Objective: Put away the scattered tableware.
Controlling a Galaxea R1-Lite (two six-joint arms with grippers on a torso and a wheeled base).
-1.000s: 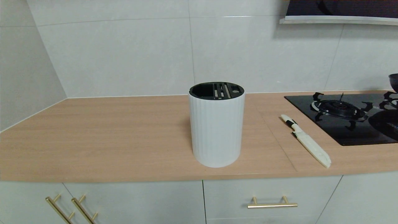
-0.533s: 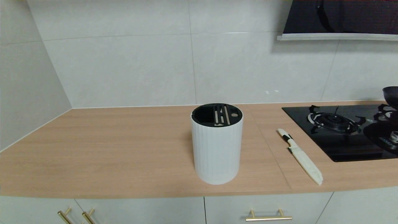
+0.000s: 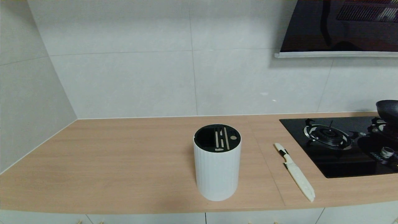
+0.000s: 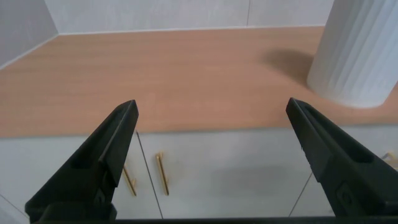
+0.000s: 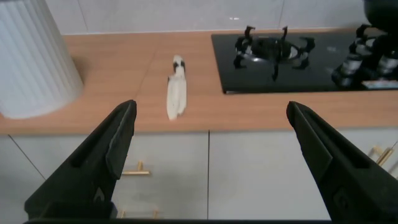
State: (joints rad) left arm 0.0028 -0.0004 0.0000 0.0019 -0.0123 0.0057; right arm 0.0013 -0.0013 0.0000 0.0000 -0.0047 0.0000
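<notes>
The left gripper (image 4: 211,109) hangs with its fingers spread wide before the wooden counter (image 3: 124,161). At mid-counter stands a white ribbed knife holder (image 3: 217,174), its black top slotted. To its right lies the knife (image 3: 293,171), cream-bladed, its pale handle banded black, tip toward the counter's front edge, beside the black hob (image 3: 339,165). The right gripper (image 5: 211,109) likewise gapes wide.
</notes>
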